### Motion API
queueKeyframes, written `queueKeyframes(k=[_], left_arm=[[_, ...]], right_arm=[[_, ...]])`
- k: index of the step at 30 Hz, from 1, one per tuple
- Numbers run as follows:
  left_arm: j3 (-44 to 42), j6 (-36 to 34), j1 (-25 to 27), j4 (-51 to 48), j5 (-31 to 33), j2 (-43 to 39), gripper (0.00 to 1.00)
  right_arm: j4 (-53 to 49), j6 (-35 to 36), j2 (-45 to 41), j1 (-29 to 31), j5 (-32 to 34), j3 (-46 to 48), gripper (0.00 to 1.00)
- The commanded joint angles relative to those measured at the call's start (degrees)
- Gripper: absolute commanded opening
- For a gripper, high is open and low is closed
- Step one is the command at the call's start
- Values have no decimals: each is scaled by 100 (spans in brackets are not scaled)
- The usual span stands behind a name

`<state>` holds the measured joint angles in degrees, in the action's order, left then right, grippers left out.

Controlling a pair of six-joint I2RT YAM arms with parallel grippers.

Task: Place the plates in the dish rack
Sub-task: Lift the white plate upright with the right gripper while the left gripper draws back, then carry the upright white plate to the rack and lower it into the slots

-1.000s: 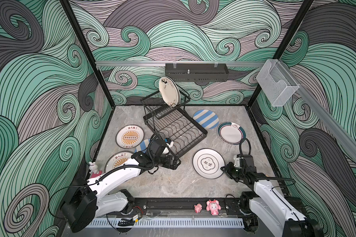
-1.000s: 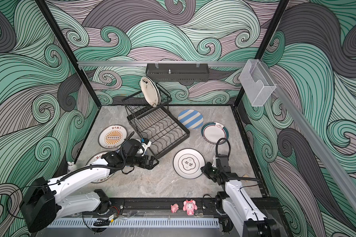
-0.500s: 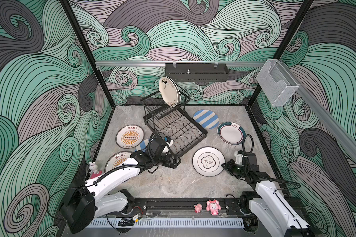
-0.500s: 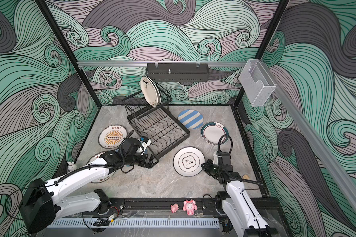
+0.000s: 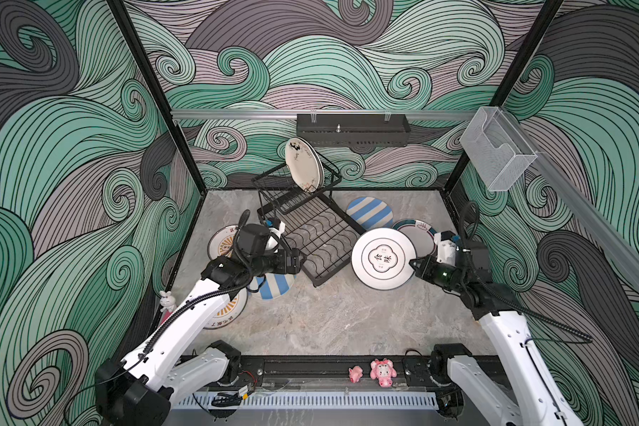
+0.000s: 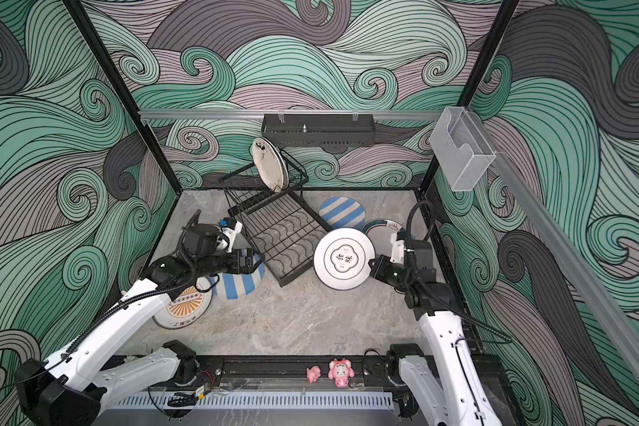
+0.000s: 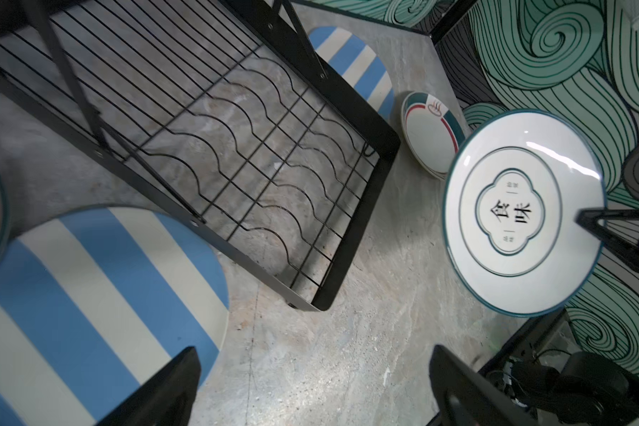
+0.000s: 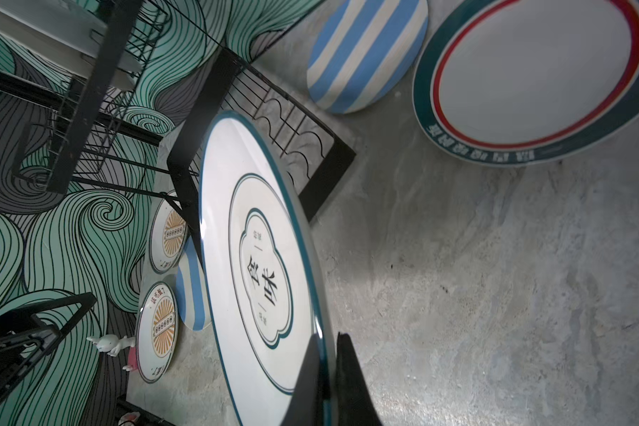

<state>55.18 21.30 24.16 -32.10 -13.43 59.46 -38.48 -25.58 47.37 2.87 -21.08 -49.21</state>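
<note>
White teal-rimmed plate (image 5: 383, 258) held tilted clear of the table (image 5: 329, 321), just right of the dish rack (image 7: 362, 221) and its lower tray, right gripper (image 5: 414, 263) pinching its rim, left gripper (image 5: 299, 261) spread wide over a blue-striped plate (image 5: 273, 287), cream plate (image 5: 303, 166) upright in the upper basket.

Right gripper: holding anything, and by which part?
The right gripper is shut on the white plate with black characters, pinching it by its outer rim. The left gripper is open and holds nothing.
</note>
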Motion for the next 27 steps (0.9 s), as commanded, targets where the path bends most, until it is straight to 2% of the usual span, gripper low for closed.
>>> queueKeyframes(k=[1,5,11,15,19,21,23,27], left_arm=[[307,-412,-490,-754,-349,23,99],[408,-492,-1170,-711,-807,129,99],[599,-695,-1938,-525,-1476,444,99],[615,-776,-2005,-482,-1576,530,99],[345,-751,-2004,-202,-1665,429,99],[237,-937,-2003,-83,-1912,401,99],[186,-1095,-2003,-145,-2006,383,99],[-12,-1232,-2003,-150,-1738,227,98]], right_arm=[[27,346,361,-15,-27,-832,0],[150,411,961,193,42,-1865,0],[67,853,2000,1496,1465,-3593,0],[76,1101,2762,2318,2575,-4682,0],[338,1639,3465,3171,3867,-5596,0],[497,1933,3830,3526,4475,-6015,0],[711,2196,4166,3782,4947,-6365,0],[1288,2717,4816,4200,5697,-6926,0]])
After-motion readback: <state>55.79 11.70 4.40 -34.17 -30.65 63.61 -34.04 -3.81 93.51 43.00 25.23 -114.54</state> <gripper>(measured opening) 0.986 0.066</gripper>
